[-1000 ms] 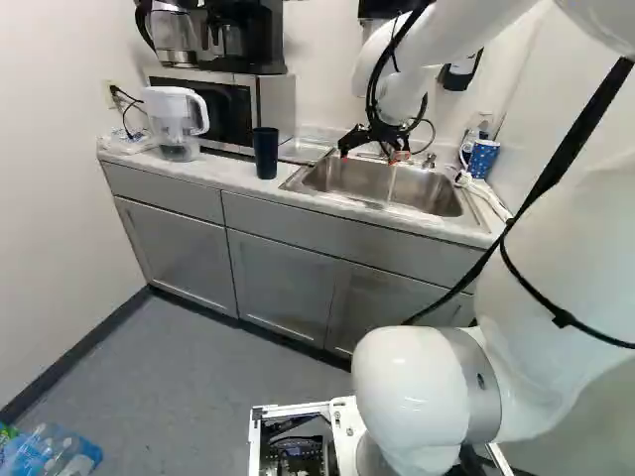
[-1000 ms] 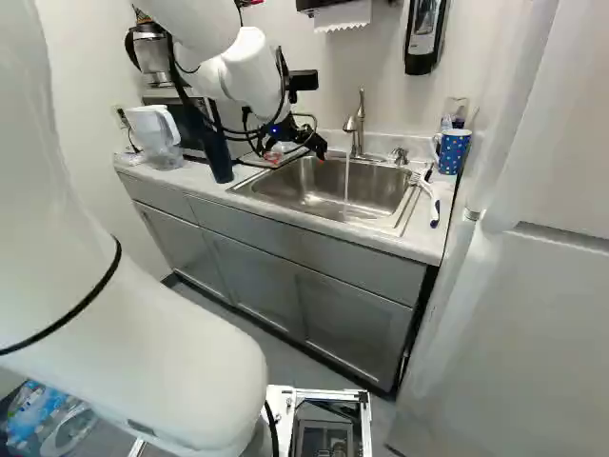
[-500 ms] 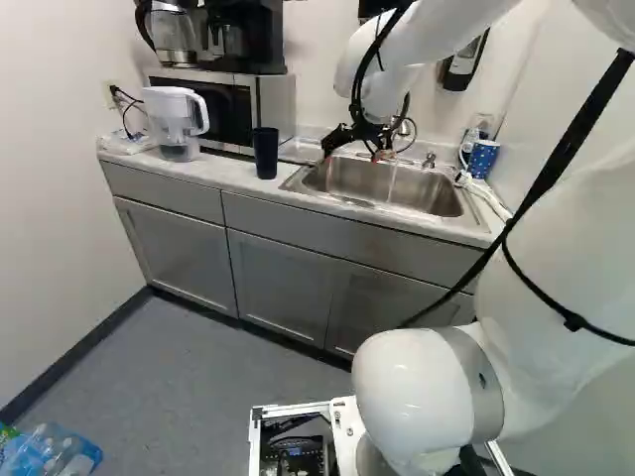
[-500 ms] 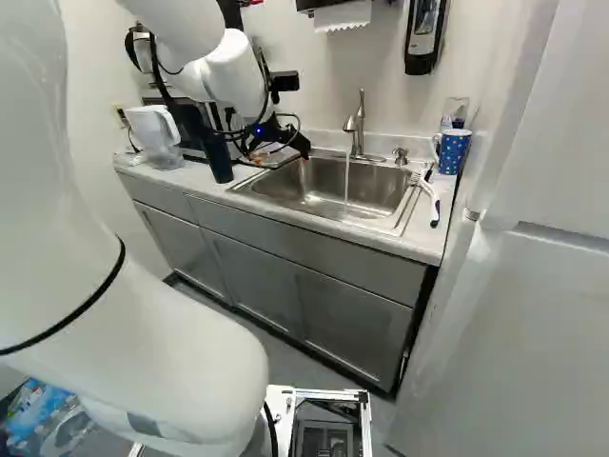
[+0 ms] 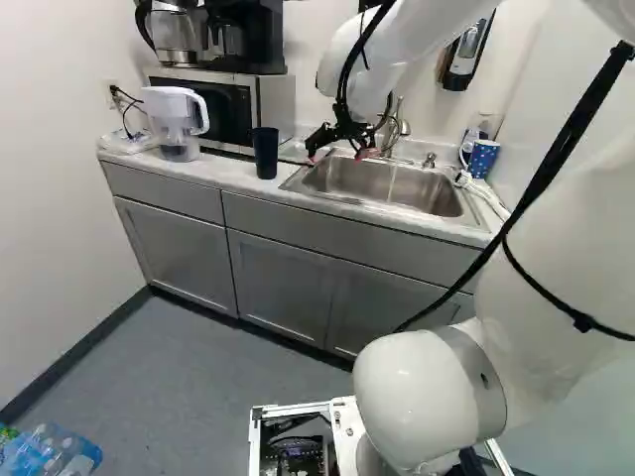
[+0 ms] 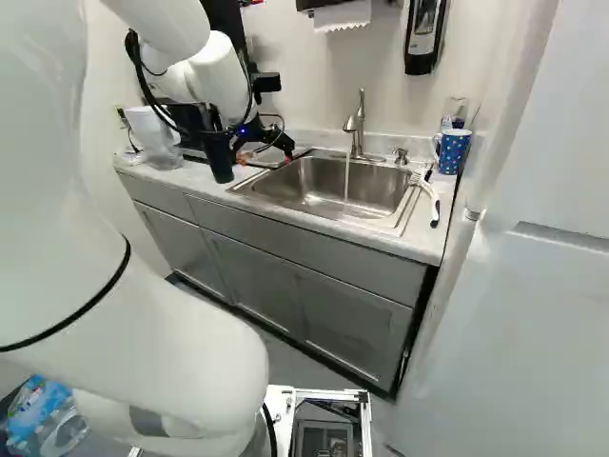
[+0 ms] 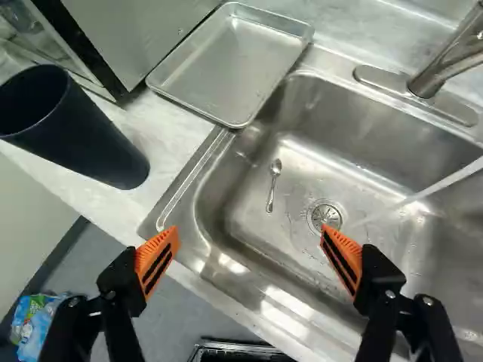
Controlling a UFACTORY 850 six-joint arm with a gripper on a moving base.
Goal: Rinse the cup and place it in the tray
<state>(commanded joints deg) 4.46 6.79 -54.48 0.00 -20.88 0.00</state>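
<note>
- the gripper [image 7: 250, 240] is spread wide with nothing in its grasp, likely ready to take the cup [image 7: 87, 132].
- the cup stands upright on the surface [image 7: 172, 130], beside the gripper, away from the faucet [image 7: 429, 81].
- the water [image 7: 438, 187] runs on the gripper's other side, presumably for rinsing.
- the tray [image 7: 226, 75] lies ahead of the gripper, at the sink's [image 7: 219, 204] edge, perhaps to catch drips.
</note>
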